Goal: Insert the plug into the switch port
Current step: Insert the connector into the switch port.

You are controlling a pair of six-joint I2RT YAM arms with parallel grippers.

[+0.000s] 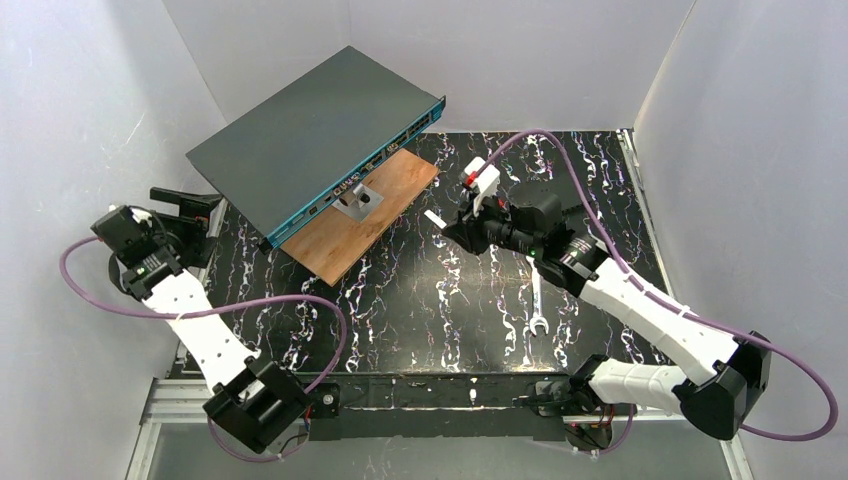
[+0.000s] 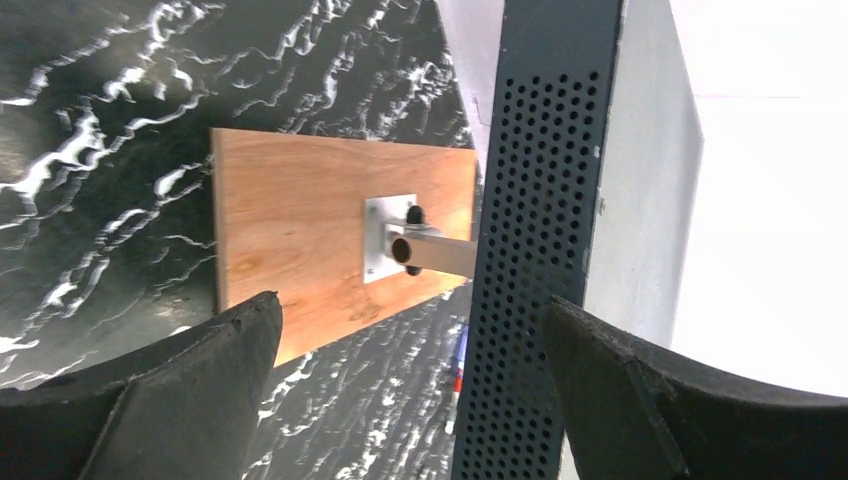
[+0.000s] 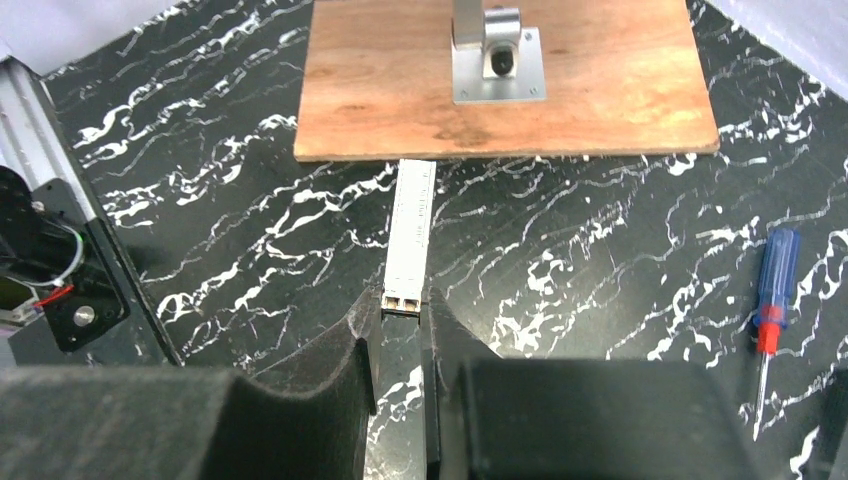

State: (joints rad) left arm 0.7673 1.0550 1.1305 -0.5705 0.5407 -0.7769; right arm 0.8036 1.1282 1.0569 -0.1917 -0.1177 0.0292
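The switch point(image 1: 310, 125) is a large flat dark grey box with a teal port edge point(image 1: 380, 160), propped up on a metal post point(image 1: 358, 200). Its perforated side wall point(image 2: 530, 250) stands between the spread fingers of my left gripper point(image 2: 410, 305), nearer the right finger point(image 2: 640, 390) and untouched by either. In the top view my left gripper point(image 1: 185, 205) is at the switch's left corner. My right gripper point(image 3: 403, 305) is shut on the near end of the plug point(image 3: 410, 235), a slim silver module pointing at the board. It also shows in the top view point(image 1: 435, 218).
A wooden board point(image 1: 365, 215) with a bolted metal bracket point(image 3: 497, 60) lies under the switch's port edge. A blue and red screwdriver point(image 3: 772, 295) lies right of the right gripper. A wrench point(image 1: 537, 305) lies on the black marbled table. White walls enclose the table.
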